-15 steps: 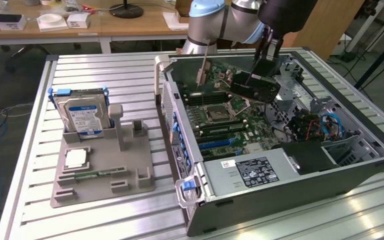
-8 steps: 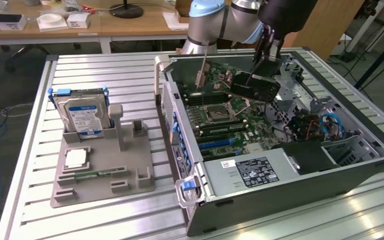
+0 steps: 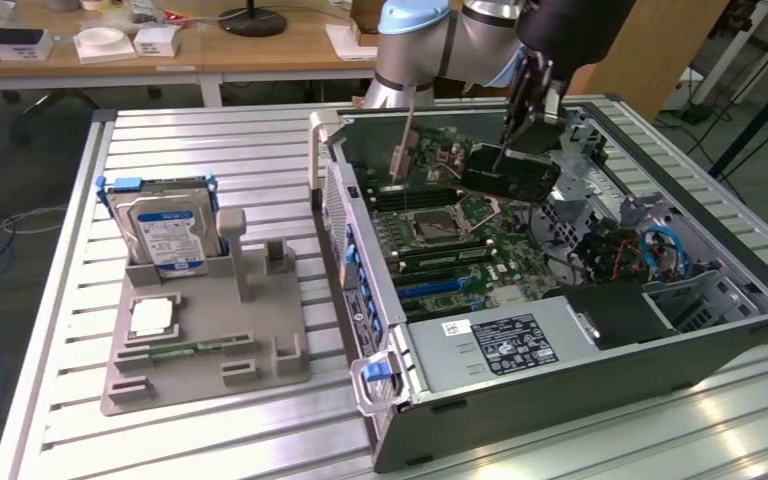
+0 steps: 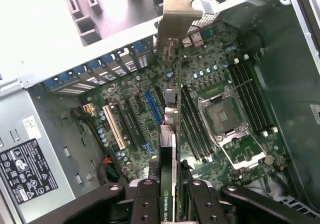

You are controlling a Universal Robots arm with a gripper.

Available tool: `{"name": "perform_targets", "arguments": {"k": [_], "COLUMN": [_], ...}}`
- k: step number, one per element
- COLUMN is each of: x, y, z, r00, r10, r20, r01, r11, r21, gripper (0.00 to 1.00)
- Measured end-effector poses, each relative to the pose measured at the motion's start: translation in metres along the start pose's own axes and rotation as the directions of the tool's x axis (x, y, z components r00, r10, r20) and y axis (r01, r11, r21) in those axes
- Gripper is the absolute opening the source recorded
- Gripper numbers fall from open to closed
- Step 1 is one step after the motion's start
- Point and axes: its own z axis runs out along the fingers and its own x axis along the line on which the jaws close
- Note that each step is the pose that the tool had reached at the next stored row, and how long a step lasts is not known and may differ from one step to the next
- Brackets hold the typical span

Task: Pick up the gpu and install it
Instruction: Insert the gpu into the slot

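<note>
While the gripper (image 3: 534,118) clamps the thin black rectangular gpu card (image 3: 507,172) | green motherboard (image 3: 484,245) beneath it | pickup done, card not yet seated

The gpu (image 4: 169,154) carries the brand "NVIDIA", then letters cut off at "QUA". The power supply label (image 4: 22,168) bears safety marks; its print is unreadable.

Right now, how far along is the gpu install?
Done: the gpu is picked up. In hand: the gripper is shut on it and holds it on edge over the motherboard inside the open case. Left: it is not yet seated. The card hangs above the slots, with its bracket up near the case's rear wall.
</note>
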Motion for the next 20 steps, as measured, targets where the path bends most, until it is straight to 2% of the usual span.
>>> {"name": "perform_targets", "arguments": {"k": [6,10,15,20], "x": [-0.0004,-0.001,-0.0017,-0.0025], "y": [-0.001,-0.0022,-0.0037,-0.0055], "z": [0.0,-0.0001,-0.0001,-0.0002], "r00": [0.9985,0.9952,0.9885,0.9793], "r10": [-0.055,-0.097,-0.151,-0.202], "r20": [-0.0024,-0.0042,-0.0063,-0.0085], "r01": [0.055,0.097,0.151,0.202], "r11": [0.9985,0.9952,0.9885,0.9794], "r21": [-0.0013,-0.0023,-0.0038,-0.0053], "gripper": [0.26,0.26,0.26,0.26]}}
